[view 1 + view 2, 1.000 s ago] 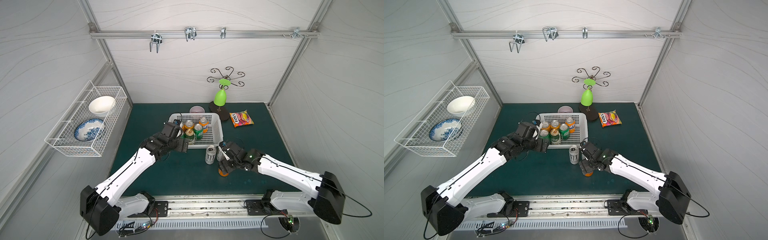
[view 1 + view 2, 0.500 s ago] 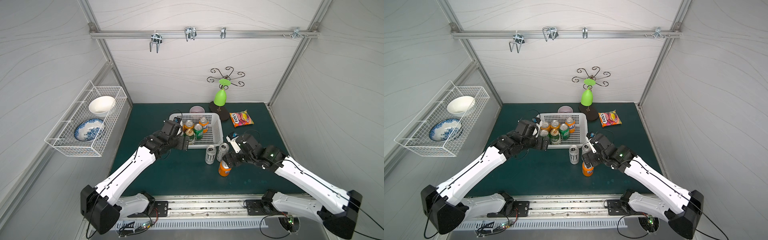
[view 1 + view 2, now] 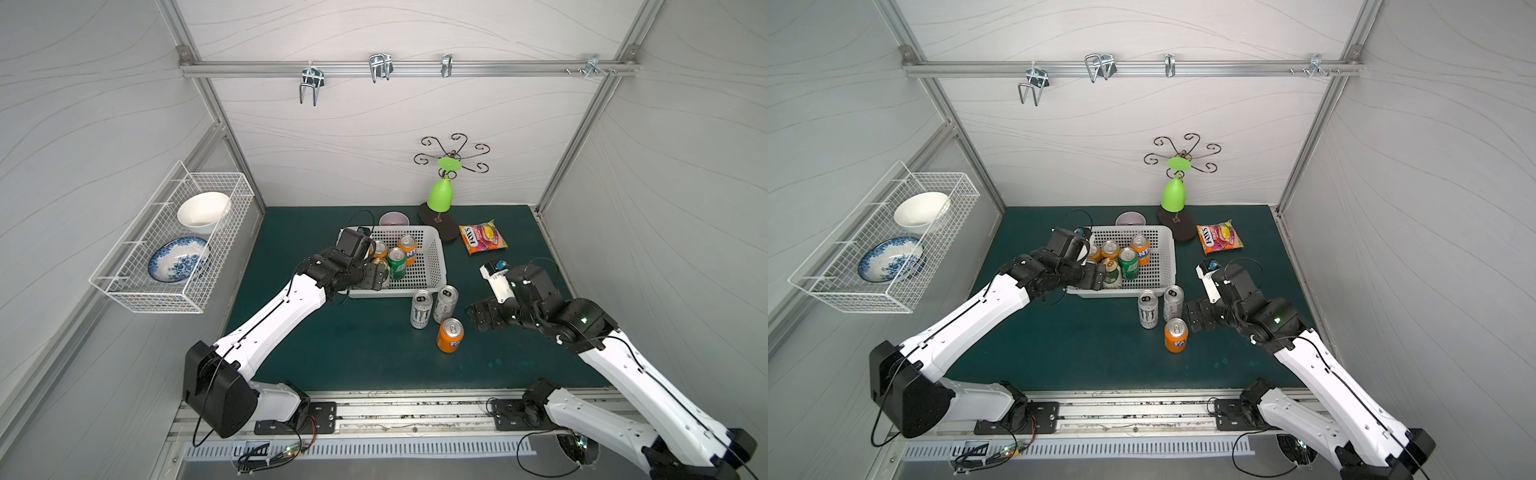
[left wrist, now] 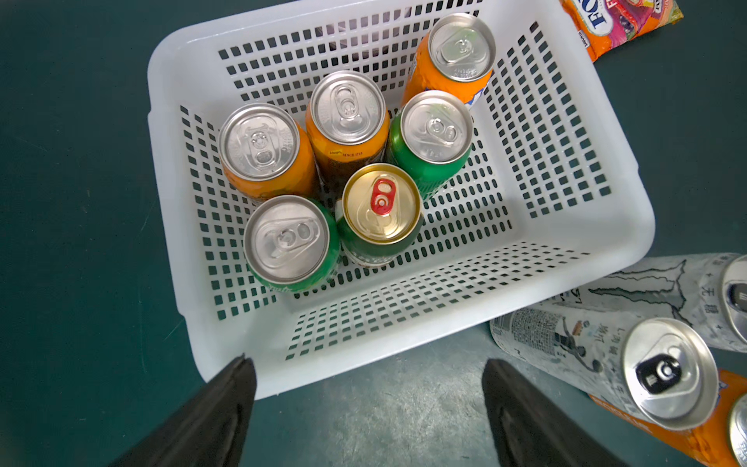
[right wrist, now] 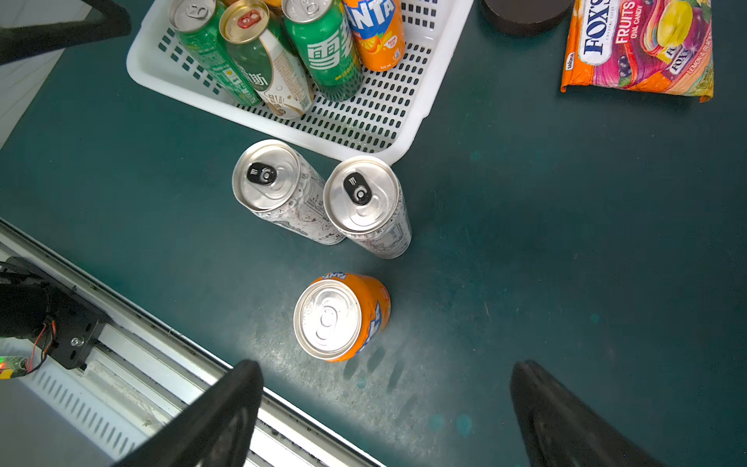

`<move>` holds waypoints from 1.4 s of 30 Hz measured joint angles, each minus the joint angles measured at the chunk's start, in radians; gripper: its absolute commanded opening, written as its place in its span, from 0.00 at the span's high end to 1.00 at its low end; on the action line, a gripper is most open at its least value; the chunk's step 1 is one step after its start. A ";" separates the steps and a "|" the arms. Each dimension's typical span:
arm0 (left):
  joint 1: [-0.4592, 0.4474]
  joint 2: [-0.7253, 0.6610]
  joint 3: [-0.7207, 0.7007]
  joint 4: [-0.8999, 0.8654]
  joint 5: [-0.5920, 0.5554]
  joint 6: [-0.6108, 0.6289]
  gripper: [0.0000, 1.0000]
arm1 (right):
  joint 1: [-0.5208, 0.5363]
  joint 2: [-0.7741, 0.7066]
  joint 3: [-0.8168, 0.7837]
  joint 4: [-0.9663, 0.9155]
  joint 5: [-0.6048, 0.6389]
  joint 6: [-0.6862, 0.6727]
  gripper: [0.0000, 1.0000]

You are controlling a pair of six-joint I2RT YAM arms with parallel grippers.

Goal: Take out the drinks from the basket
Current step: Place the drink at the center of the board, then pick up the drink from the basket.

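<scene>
Left arm [image 3: 291, 307] hangs over the near-left corner of the basket [image 3: 439, 266], left jaws spread wide and empty; one tip may be brushing the rim, hard to say. Six drinks [image 4: 347, 109] stand upright inside. Two silver cans [image 3: 421, 309] and an orange can [image 3: 450, 334] stand on the table [image 3: 332, 357] just outside it. Right arm [image 3: 540, 309] sits beside them, right jaws wide, holding nothing.

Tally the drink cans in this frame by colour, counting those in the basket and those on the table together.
Orange cans: 4
Green cans: 2
Dark green-and-white can with gold top: 1
Tall silver-white cans: 2
Total: 9 (6 in the basket, 3 on the table)
</scene>
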 measured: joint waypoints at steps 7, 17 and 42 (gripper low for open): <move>0.000 0.099 0.075 -0.002 0.004 0.019 0.11 | -0.001 -0.011 0.000 -0.005 -0.015 0.001 0.01; 0.000 0.267 0.228 -0.026 0.004 0.064 0.11 | -0.001 -0.011 0.000 -0.006 -0.015 0.002 0.01; 0.039 0.516 0.388 -0.109 0.037 0.134 0.24 | -0.003 -0.011 0.000 -0.015 -0.011 0.002 0.01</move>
